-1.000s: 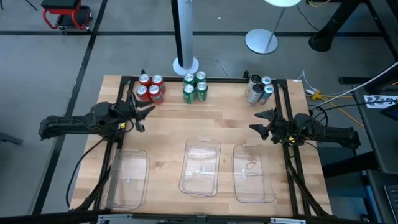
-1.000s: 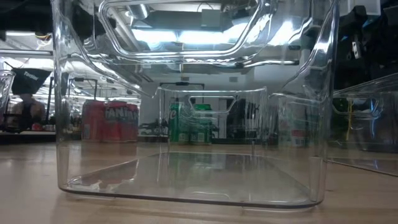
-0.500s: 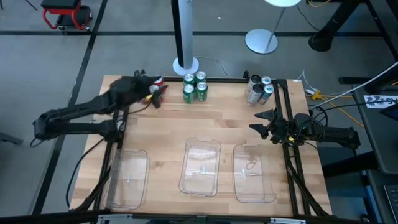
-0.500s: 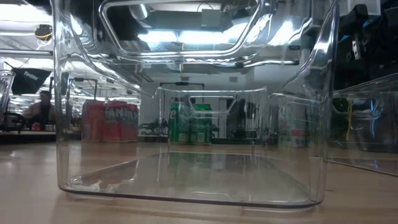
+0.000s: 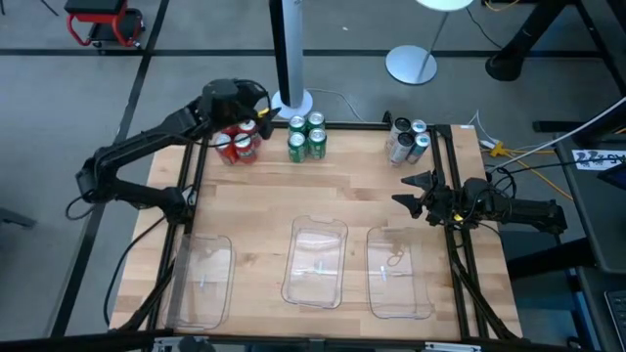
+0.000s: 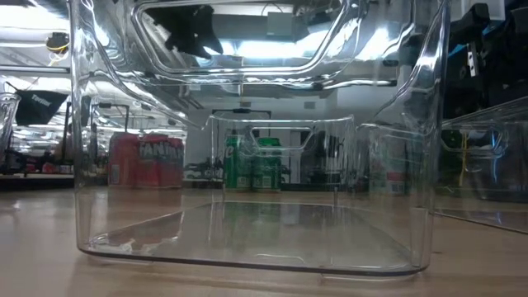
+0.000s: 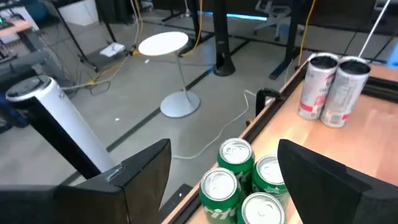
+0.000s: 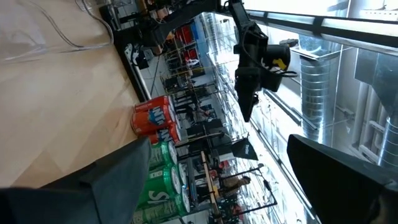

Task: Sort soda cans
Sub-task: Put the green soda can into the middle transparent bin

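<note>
The soda cans stand upright in three clusters along the table's far edge: red cans (image 5: 235,145) at the left, green cans (image 5: 306,137) in the middle, and silver-grey cans (image 5: 408,140) at the right. My left gripper (image 5: 252,110) is open and empty. It hangs high above the far side of the red cluster and hides part of it. It points toward the green cans (image 7: 242,183), and it shows as a dark shape in the low view (image 6: 190,29). My right gripper (image 5: 411,193) is open and empty, waiting near the table's right edge.
Three clear plastic trays lie side by side on the near half of the table: left (image 5: 201,279), middle (image 5: 315,262) and right (image 5: 399,272). A white pole base (image 5: 291,102) stands just beyond the far edge, near my left gripper. Bare wood lies between the cans and the trays.
My left gripper has gone from the table's left side toward the far edge and has risen. It now hangs above the red cans and has turned to face the green cans. The cans and trays have not moved.
</note>
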Robot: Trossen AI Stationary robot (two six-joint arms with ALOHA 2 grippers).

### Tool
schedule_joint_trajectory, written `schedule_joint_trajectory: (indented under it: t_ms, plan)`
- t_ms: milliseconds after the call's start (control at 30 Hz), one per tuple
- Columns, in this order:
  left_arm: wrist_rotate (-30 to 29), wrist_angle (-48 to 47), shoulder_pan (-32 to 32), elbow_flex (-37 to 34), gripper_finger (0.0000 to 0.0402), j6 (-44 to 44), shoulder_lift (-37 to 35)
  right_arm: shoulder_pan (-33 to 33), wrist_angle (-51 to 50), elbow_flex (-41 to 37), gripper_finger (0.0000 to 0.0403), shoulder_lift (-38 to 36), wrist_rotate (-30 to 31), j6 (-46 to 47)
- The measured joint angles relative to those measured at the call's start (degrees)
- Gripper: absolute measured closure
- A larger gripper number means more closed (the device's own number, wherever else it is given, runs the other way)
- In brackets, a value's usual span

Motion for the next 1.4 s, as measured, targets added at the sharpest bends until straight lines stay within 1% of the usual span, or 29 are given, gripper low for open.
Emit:
schedule_joint_trajectory:
  t_ms: [100, 267, 367, 467, 600, 667, 733, 900, 1000, 1167, 1333, 1400]
  plan:
    - [0.0, 3.1, -0.3, 0.2, 0.0117, 0.0, 1.0, 0.0, 0.0, 0.0, 0.0027, 0.0, 0.0, 0.0]
    - [-0.6, 4.3, -0.7, 0.2, 0.0116, -0.5, 1.2, 0.0, 0.0, 0.0, 0.0027, 0.0, 0.0, 0.1]
    - [-0.8, 4.6, -0.6, 0.2, 0.0107, -0.7, 1.2, 0.0, 0.0, 0.0, 0.0027, 0.0, 0.0, 0.1]
    - [0.5, 5.3, -1.0, 0.2, 0.008, -0.7, 1.9, 0.0, 0.0, 0.0, 0.0027, 0.0, 0.0, 0.1]
    - [1.2, 4.7, -2.0, 0.1, 0.0034, -0.8, 3.9, 0.0, 0.1, 0.0, 0.0027, 0.0, 0.0, 0.0]
    - [2.5, 4.5, -2.1, 0.1, 0.0015, -2.2, 4.8, 0.0, 0.1, 0.0, 0.0027, 0.0, 0.0, 0.0]
    - [4.5, 4.5, -2.0, 0.2, 0.0005, -4.5, 6.0, 0.0, 0.1, 0.0, 0.0027, 0.0, 0.0, -0.1]
    - [8.3, 3.1, -2.0, 2.1, 0.0005, -8.5, 10.0, 0.0, -0.6, 0.0, 0.0027, 0.0, 0.0, -0.2]
    - [8.1, 3.0, -2.0, 2.4, 0.0005, -10.4, 12.2, 0.0, -1.3, 0.0, 0.0027, 0.0, 0.0, -1.8]
    - [7.0, 3.8, -2.1, 2.2, 0.0006, -9.3, 13.5, 0.0, -1.5, 0.0, 0.0027, 0.0, 0.0, -3.3]
    - [7.3, 2.4, -4.1, 2.0, 0.0006, -8.3, 15.1, 0.0, -1.6, 0.0, 0.0027, 0.0, 0.0, -3.3]
    - [7.1, 2.6, -4.7, 2.0, 0.0006, -9.5, 15.3, 0.0, -1.8, 0.0, 0.0027, 0.0, 0.0, -3.3]
